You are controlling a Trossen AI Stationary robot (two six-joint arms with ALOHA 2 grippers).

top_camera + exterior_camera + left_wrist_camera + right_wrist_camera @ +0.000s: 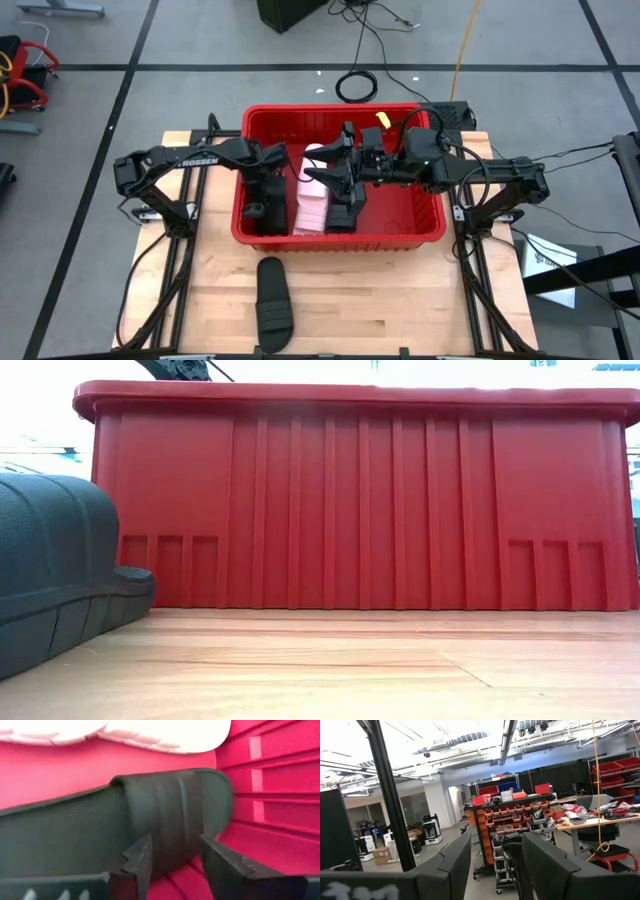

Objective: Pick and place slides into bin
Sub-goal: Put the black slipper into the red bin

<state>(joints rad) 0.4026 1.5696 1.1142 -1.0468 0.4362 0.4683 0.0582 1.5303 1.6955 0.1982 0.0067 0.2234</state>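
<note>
While the red bin [400, 232] sits on the wooden surface [400, 300], the left pincer [172, 865] reaches down inside its left end, fingers spread just beside a black slide [100, 820] lying there. Pale pink slides [315, 200] and another black one rest mid-bin. One black slide [273, 305] lies outside, near the bin's front wall. The right pincer [495, 865] hovers spread above the bin, gripping nothing.

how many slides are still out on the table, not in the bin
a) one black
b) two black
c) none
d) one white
a, a single black slide lies on the wood in front of the red bin; the others visible sit inside it.
</note>
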